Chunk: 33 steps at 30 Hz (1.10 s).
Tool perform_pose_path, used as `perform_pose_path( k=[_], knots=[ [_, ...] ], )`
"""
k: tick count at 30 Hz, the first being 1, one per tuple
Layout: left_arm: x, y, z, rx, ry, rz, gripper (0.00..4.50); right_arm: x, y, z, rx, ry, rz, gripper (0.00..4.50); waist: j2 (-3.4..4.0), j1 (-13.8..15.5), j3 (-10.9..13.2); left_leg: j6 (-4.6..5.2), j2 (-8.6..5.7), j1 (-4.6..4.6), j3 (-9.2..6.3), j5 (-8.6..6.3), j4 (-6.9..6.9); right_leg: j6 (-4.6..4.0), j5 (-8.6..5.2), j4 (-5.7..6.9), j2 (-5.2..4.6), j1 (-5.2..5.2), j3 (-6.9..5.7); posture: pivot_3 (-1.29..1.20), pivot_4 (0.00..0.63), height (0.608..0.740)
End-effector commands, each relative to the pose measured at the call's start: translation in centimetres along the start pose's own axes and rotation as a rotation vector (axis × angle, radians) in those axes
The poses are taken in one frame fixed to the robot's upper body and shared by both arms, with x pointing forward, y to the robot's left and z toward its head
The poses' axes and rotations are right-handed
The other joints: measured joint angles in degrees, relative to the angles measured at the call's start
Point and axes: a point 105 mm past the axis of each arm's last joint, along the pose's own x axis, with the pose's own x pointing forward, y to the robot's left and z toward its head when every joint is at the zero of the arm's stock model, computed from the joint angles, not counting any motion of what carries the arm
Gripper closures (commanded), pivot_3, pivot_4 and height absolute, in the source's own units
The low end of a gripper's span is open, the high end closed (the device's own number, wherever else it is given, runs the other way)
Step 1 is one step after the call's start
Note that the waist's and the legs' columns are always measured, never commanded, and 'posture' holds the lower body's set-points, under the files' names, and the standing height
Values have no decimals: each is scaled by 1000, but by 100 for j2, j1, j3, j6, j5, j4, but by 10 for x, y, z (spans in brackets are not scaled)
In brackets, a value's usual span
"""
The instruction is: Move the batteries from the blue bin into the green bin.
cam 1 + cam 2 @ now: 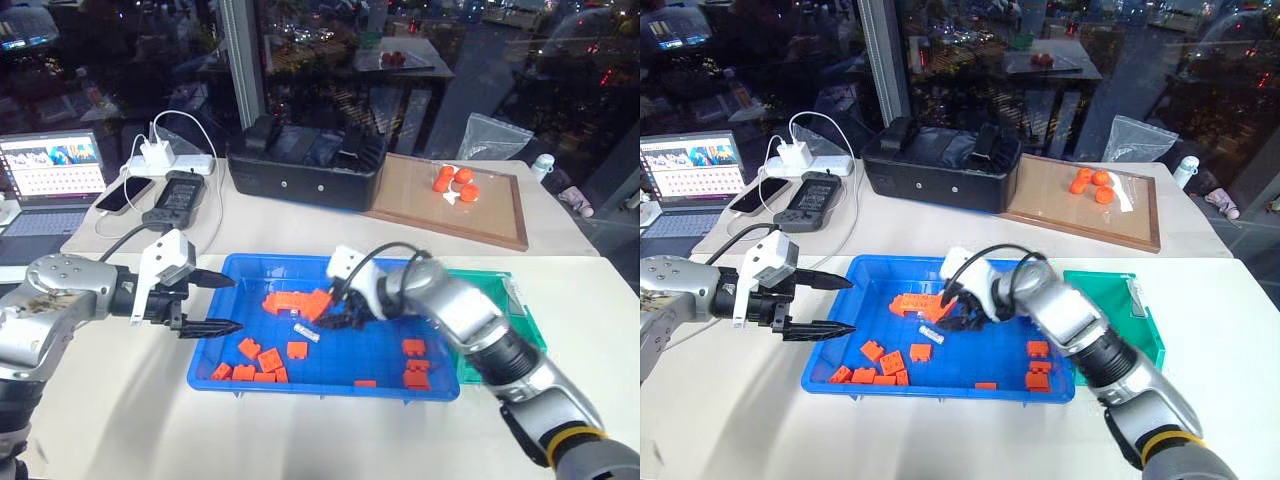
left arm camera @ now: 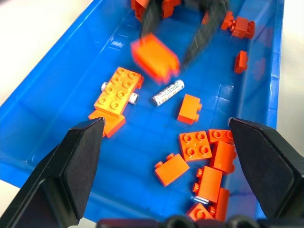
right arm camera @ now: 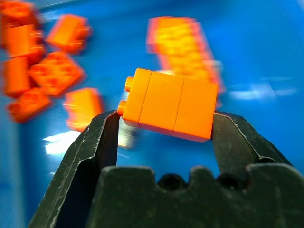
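The blue bin [image 1: 225, 345] lies in front of me and holds many orange bricks. A silvery battery [image 2: 167, 92] lies loose on its floor near the middle [image 1: 306, 333]. Silvery ends [image 2: 134, 98] poke out from under a flat orange plate [image 2: 118, 91]. My right gripper [image 1: 325, 305] hangs over the bin's middle, shut on an orange brick [image 3: 168, 104] wedged between both fingers. My left gripper [image 1: 236, 303] is open at the bin's left end, with nothing between its fingers [image 2: 80, 156]. The green bin [image 1: 520, 300] sits against the blue bin's right side, partly behind my right arm.
A black box [image 1: 305, 165] and a brown framed board [image 1: 490, 215] with orange pieces stand behind the bins. A laptop [image 1: 50, 180], phones [image 1: 172, 197] and a power strip [image 1: 170, 162] with cables occupy the back left. Orange bricks cluster along the blue bin's front wall [image 1: 258, 365].
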Motion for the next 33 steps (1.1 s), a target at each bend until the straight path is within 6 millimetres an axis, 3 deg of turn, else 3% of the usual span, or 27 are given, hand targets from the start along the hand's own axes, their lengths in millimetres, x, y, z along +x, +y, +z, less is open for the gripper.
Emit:
perform_pose_path(
  k=[1, 2, 4, 7, 10, 16, 20, 27, 30, 33],
  knots=[
    [-1, 3, 10, 54, -21, 6, 0, -20, -12, -9, -11, 25, -53, 1760, 0, -4, 0, 0, 0, 0, 1, 0, -1, 0, 0, -1, 0, 0, 1, 0, 150, 735],
    [0, 4, 11, 56, -28, 5, 0, -22, -19, -13, 8, 29, -86, 1760, 0, -10, 0, 0, -1, 0, 2, 0, -4, -1, 0, -2, -1, 0, 2, 0, 150, 735],
    [2, 4, 12, 60, -32, -1, 0, -24, -27, -25, 8, 62, -133, 758, -1, -20, 0, 0, 1, -1, 2, 0, -6, -4, -2, -1, 0, 5, 3, 0, 150, 735],
    [2, 6, 13, 63, -31, -4, 0, -24, -27, -19, -3, 37, -137, 20, 0, -44, 0, 1, 0, -5, 3, 0, -6, -4, -1, 1, 2, 2, 7, 0, 150, 735],
    [2, 6, 13, 66, -29, -6, 0, -19, -19, -3, -18, -19, -111, 20, 0, -62, 0, 2, 3, -4, 2, 0, -8, -4, -2, 3, 7, 1, 9, 0, 150, 735],
    [1, 5, 13, 66, -25, -8, 0, 1, 26, 14, -63, -88, 94, 20, 0, -30, 1, 1, 3, -4, 2, 0, -4, -3, -2, 6, 7, 2, 7, 0, 150, 735],
    [1, 4, 12, 64, -20, -6, 0, 22, 43, 8, -67, -65, 174, 20, -1, -9, 0, 1, 3, -1, 0, 0, 2, -2, -3, 3, 5, 1, 0, 0, 150, 735],
    [-1, 2, 13, 65, -15, 1, 0, 51, 47, -4, -55, -23, 212, 20, -2, -27, -1, 1, 2, -6, 2, 0, 4, -3, -2, 8, 4, 3, 2, 0, 150, 735],
    [-2, 1, 14, 65, -15, 6, 0, 62, 47, -11, -58, -3, 214, 690, -2, -31, -1, 1, 3, -5, 1, 0, 1, -4, -2, 11, 7, 2, 2, 0, 150, 735],
    [-3, 1, 14, 66, -15, 9, 0, 66, 45, -12, -46, -12, 210, 1803, -2, -31, -1, 1, 3, -2, 2, 0, 3, -3, -3, 19, 7, 3, 3, 0, 150, 735]
  ],
)
